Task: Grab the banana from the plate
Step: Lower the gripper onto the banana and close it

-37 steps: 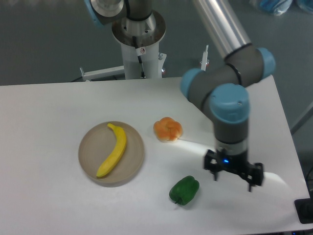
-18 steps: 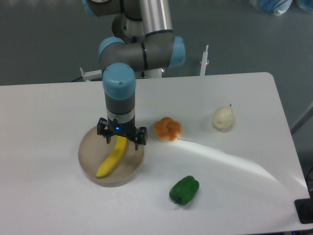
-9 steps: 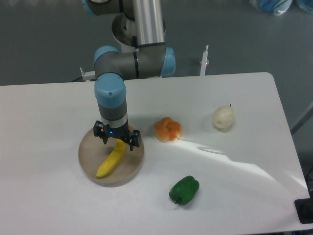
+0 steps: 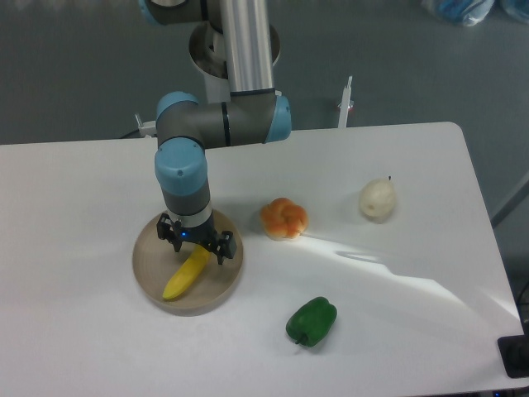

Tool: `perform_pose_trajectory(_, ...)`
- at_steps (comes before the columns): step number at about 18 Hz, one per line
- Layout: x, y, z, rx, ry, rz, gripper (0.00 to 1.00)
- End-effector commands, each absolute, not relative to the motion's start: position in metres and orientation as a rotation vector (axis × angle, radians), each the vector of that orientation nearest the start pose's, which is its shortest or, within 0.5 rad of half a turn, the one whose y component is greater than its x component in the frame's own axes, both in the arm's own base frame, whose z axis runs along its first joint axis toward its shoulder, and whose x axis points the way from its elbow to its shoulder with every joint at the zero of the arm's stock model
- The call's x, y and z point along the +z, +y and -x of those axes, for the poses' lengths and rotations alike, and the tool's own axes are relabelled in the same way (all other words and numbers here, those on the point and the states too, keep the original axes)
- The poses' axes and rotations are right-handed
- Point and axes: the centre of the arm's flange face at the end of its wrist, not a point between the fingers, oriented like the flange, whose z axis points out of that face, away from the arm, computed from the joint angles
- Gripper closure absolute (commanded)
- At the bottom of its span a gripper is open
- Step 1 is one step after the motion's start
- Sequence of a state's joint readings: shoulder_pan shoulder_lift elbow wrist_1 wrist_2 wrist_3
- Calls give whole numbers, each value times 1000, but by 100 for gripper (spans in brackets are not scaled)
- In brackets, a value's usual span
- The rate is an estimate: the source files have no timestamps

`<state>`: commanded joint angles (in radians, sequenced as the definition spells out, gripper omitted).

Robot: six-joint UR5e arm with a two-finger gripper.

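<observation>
Descending over the past half second, the end effector (image 4: pixel 197 241) now straddles the upper half of the banana (image 4: pixel 185 276), jaws spread wide, not yet gripping. The banana lies flat on the plate (image 4: pixel 149 251); closing looks like the next step.

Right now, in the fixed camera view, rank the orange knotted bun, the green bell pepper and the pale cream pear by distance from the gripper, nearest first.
The gripper sits over the beige plate.
1. Orange knotted bun: just to the gripper's right in the image, beside the plate.
2. Green bell pepper: lower right, towards the table's front edge.
3. Pale cream pear: far right.
</observation>
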<state>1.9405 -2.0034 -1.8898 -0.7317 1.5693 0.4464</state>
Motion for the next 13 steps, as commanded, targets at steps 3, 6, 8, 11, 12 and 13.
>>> perform_pose_trajectory(3, 187, 582, 83, 47, 118, 3064, 52)
perform_pose_trajectory(6, 189, 583, 83, 50, 120, 3059, 56)
perform_pose_trajectory(8, 189, 583, 83, 51, 120, 3058, 56)
perform_pose_trajectory(11, 191, 583, 83, 52, 120, 3057, 60)
perform_pose_trajectory(12, 192, 584, 83, 53, 120, 3055, 60)
perform_pose_trajectory(13, 193, 583, 84, 54, 120, 3054, 60)
